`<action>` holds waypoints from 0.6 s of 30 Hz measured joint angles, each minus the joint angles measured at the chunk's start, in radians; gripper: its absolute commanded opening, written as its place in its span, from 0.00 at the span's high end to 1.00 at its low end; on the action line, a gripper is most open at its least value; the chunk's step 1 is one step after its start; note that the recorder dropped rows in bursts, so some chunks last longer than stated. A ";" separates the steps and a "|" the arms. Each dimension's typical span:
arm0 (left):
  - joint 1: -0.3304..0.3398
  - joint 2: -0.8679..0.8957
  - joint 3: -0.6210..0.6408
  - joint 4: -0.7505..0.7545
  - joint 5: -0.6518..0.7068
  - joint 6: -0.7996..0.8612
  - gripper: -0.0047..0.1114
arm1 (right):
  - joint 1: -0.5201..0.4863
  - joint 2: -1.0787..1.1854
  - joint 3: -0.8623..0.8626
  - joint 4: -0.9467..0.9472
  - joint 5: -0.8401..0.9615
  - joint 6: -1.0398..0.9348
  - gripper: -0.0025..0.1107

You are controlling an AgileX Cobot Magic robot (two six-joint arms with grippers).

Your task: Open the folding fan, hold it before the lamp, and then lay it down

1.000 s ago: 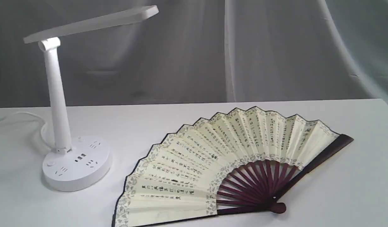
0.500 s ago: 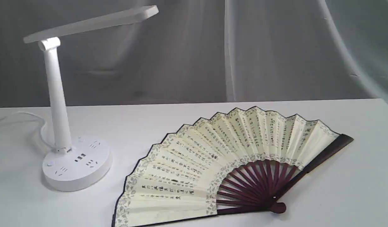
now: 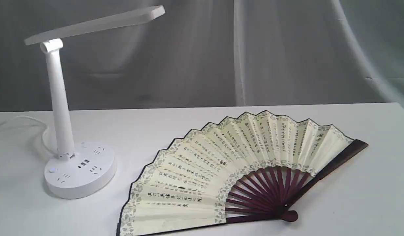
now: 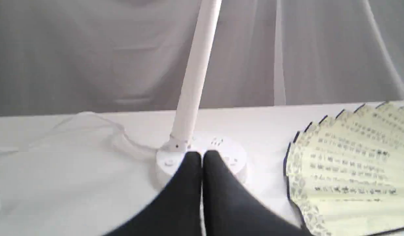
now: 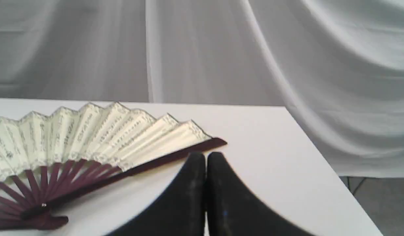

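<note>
Although it lay fully spread on the white table [image 3: 139, 124], the folding fan [image 3: 221, 170] was not wholly visible: the exterior view cut off the lower corner of its cream leaf, and the calligraphy columns were too small to read. One dark maroon guard lay ahead of and below the right gripper [image 5: 206, 156], whose two black fingers were pressed together with nothing between them. The tips were well above that guard, not touching it. Much of the leaf ran out of the right wrist view.

The left gripper [image 4: 202, 156] was likewise closed and empty. Its tips were directly in front of the base of the lamp [image 3: 59, 108] and hid part of the sockets there. From that wrist only the slim post and round base showed; the long flat head was out of frame. The fan's edge sat well off to the side of the left jaws, toward the right arm. Neither gripper appeared in the exterior view. A white cord [image 3: 44, 137] trailed behind the lamp base, faint against the tabletop, and a pale draped cloth [image 3: 287, 49] hung beyond the table.
</note>
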 measured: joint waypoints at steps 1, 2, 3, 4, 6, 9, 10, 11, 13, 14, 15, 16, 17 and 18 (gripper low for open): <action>0.000 0.000 0.000 0.000 0.014 0.000 0.96 | 0.000 0.000 0.000 0.000 0.019 0.000 0.98; 0.000 0.000 0.000 0.000 0.021 0.000 0.96 | 0.000 0.000 0.000 0.000 0.031 0.000 0.98; 0.000 0.000 0.000 0.000 0.025 0.000 0.96 | 0.000 0.000 0.000 0.002 0.039 0.000 0.98; 0.000 0.000 0.000 0.000 0.027 0.000 0.96 | 0.000 0.000 0.000 0.002 0.041 0.000 0.98; 0.000 0.000 0.000 0.000 0.029 0.000 0.96 | 0.000 0.000 0.000 0.002 0.043 0.000 0.98; 0.000 0.000 0.000 0.000 0.031 0.000 0.96 | 0.000 0.000 0.000 0.002 0.045 0.000 0.98; 0.000 0.000 0.000 0.000 0.031 0.000 0.96 | 0.000 0.000 0.000 0.002 0.045 0.000 0.98; 0.000 0.000 0.000 0.000 0.031 0.000 0.96 | 0.000 0.000 0.000 0.002 0.045 0.000 0.98; 0.000 0.000 0.000 0.000 0.031 0.000 0.96 | 0.000 0.000 0.000 0.002 0.045 0.000 0.98; 0.000 0.000 0.000 0.000 0.031 0.000 0.96 | 0.000 0.000 0.000 0.002 0.045 0.000 0.98; 0.000 0.000 0.000 0.000 0.031 0.000 0.96 | 0.000 0.000 0.000 0.002 0.045 0.000 0.98; 0.000 0.000 0.000 0.000 0.031 0.000 0.96 | 0.000 0.000 0.000 0.002 0.045 0.000 0.98; 0.000 0.000 0.000 0.000 0.031 0.000 0.96 | 0.000 0.000 0.000 0.002 0.045 0.000 0.98; 0.000 0.000 0.000 0.000 0.031 0.000 0.96 | 0.000 0.000 0.000 0.002 0.045 0.000 0.98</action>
